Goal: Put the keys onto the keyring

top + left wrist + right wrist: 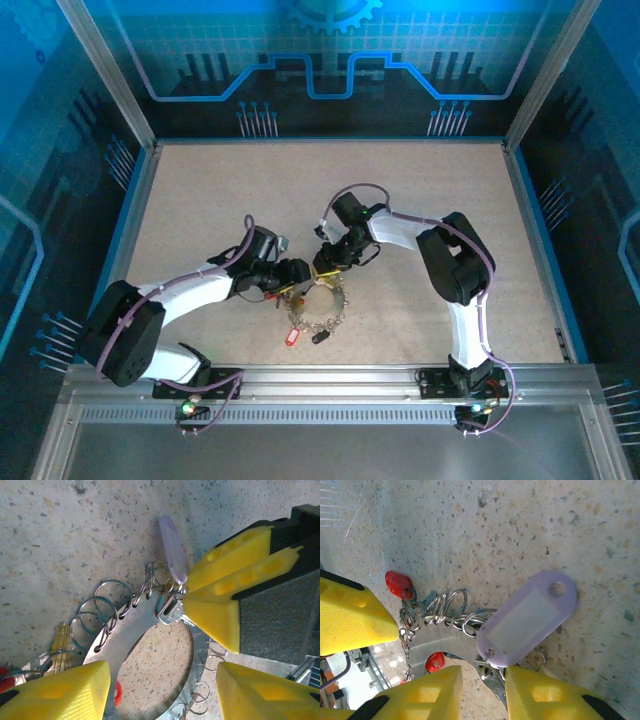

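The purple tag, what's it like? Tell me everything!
The purple tag is a pale lilac plastic oval with a whitish label window and a hole at its far end. It sticks up off the speckled table, its near end hooked to small metal rings, beside the silver key pinched between the right gripper's yellow fingers.

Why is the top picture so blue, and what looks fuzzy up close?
Top external: blue light tints the walls, the table looks beige, and the keys look tiny. Left wrist: the left fingers blur up close, and the keyring glares. Right wrist: the tag is sharp, the right fingers soft.
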`<state>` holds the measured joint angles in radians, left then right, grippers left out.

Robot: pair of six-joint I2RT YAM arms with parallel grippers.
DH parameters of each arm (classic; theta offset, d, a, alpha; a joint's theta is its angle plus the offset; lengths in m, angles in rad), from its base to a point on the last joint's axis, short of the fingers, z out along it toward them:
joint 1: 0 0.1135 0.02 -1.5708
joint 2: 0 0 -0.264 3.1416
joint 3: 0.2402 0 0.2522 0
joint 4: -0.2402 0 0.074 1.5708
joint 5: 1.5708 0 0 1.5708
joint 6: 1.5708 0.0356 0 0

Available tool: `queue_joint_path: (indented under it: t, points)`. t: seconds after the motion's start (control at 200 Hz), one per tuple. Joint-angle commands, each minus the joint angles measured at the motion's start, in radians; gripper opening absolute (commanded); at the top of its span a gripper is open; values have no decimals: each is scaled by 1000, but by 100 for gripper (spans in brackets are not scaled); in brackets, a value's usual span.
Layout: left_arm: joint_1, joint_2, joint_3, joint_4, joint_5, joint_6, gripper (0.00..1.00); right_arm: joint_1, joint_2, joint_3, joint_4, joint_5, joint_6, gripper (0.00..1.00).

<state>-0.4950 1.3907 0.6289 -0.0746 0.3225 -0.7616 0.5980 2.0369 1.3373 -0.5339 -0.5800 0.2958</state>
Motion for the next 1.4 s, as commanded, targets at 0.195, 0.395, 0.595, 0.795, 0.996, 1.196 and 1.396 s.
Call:
queue_joint_path:
  t: [0.195,0.395,0.595,0.795,0.996,1.196,1.396]
  points:
    - [-5,14,-49,70,-18,-16,58,46,-10,4,-95,99,-29,33]
    - [-6,30,-52,87,-37,-11,56,66,-58,-25,-89,103,-33,34]
    - [-6,27,-42,70,-49,10,54,113,-73,-24,-137,234,-60,33]
    - [-5,12,-53,76,-60,32,51,152,-140,-44,-113,326,-76,33]
    - [-7,-23,-73,146,-41,84,48,70,-249,-80,-11,254,-219,31]
    - [-161,-48,-30,141,-201,238,48,1,-342,-189,179,369,-279,26]
    - [-263,77,122,-87,-415,239,49,-71,-374,-245,236,384,-172,33]
